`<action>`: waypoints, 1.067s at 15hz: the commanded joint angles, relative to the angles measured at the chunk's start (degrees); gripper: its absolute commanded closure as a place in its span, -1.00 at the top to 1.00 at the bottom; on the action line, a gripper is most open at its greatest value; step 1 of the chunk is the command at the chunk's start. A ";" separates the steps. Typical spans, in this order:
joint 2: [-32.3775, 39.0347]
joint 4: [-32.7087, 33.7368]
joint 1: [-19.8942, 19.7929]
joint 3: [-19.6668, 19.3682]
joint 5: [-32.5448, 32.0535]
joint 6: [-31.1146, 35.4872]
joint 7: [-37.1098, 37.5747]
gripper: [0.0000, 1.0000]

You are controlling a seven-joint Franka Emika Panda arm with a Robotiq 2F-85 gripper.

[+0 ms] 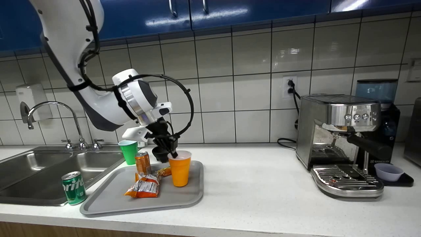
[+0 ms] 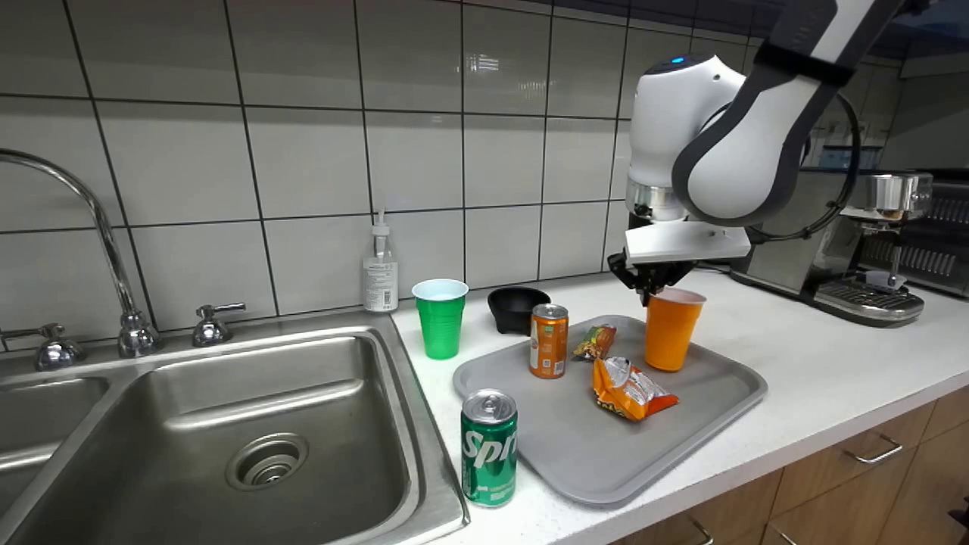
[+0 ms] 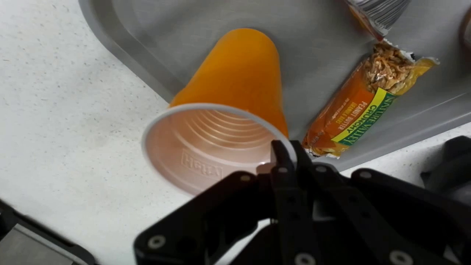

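Observation:
My gripper (image 3: 287, 151) is shut on the rim of an orange plastic cup (image 3: 243, 73). In the wrist view one black finger (image 3: 280, 154) reaches inside the pale cup wall, and its partner lies along the outside. Both exterior views show the cup (image 1: 180, 171) nearly upright over the grey tray (image 2: 583, 469); whether its base touches the tray I cannot tell. Close beside the cup lies an opened granola bar (image 3: 349, 110) in its wrapper. An orange snack bag (image 2: 630, 390) and an orange can (image 2: 549, 341) also sit on the tray.
A green Sprite can (image 2: 489, 454) stands between the tray and the steel sink (image 2: 424, 454). Behind the tray are a green cup (image 2: 440, 322), a black bowl (image 2: 518, 309) and a pump bottle (image 2: 380, 272). An espresso machine (image 1: 338, 131) occupies the counter farther along.

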 commanded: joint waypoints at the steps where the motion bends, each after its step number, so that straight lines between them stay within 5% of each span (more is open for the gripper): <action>1: -0.89 -1.00 0.02 -0.02 -1.09 0.84 -1.37 -0.97; 2: -0.87 -1.02 0.05 -0.03 -1.07 0.87 -1.41 -0.39; 4: -0.91 -1.10 0.06 0.01 -1.02 1.04 -1.56 -0.26; 12: -2.50 -1.42 -0.24 0.42 -0.15 0.82 -2.99 0.96; 16: -4.61 -1.80 -0.72 0.73 0.80 0.19 -4.76 1.00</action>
